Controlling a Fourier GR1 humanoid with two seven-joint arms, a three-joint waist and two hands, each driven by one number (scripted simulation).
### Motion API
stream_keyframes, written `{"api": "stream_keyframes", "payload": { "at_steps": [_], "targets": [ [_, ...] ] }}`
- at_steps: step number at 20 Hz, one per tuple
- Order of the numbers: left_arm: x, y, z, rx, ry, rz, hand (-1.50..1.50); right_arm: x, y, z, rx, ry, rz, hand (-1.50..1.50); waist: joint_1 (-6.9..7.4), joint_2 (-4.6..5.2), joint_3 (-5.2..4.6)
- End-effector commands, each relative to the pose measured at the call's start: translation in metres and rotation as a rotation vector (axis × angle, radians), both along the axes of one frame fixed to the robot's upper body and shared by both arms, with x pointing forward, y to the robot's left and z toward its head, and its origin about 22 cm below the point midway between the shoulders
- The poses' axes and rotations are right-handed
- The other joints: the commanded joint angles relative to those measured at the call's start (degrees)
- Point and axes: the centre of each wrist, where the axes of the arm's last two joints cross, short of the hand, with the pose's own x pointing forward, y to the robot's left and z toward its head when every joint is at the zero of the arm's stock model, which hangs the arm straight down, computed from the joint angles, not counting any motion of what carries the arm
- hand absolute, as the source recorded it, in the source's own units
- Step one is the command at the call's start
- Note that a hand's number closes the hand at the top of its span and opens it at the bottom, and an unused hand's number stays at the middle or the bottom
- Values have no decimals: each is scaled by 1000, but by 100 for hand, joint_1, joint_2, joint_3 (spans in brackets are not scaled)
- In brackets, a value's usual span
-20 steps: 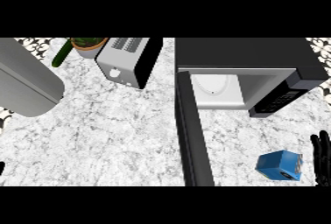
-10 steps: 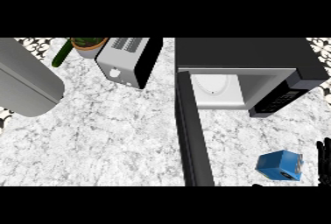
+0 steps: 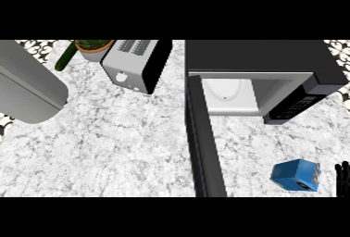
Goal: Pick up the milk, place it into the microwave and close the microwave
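Robot hand mostly cut off beside milk

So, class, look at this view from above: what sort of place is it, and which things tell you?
Most likely a kitchen counter: a marble worktop holding an open microwave and a toaster, with a potted plant at the back.

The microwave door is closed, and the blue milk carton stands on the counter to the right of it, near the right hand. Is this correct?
Not quite. The head view shows the microwave door swung open, with the white inside visible. The rest holds: the blue milk carton stands on the counter right of the door, near the right hand.
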Motion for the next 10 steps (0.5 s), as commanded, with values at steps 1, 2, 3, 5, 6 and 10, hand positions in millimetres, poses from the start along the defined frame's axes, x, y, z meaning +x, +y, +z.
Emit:
{"api": "stream_keyframes", "payload": {
  "at_steps": [1,2,3,5,6,10],
  "targets": [
    [-9,2,10,-23,-67,-9,-150,-1,-22,-18,1,16,-12,-150,18,2,-2],
    [9,-5,11,-47,-67,-12,-150,9,-20,-19,26,0,16,-150,-23,16,0],
    [-7,-7,13,-42,-74,-1,-150,7,-12,-40,23,30,27,-150,43,4,1],
    [-6,3,21,-26,-50,-22,-150,6,-9,-50,14,6,29,-150,10,9,0],
    [-9,-5,29,-29,-45,-27,-150,-6,-23,-56,18,24,17,-150,2,9,3],
    [-16,4,20,-34,-49,-35,-150,16,-11,-61,7,31,26,-150,46,3,-2]
  ]
}}
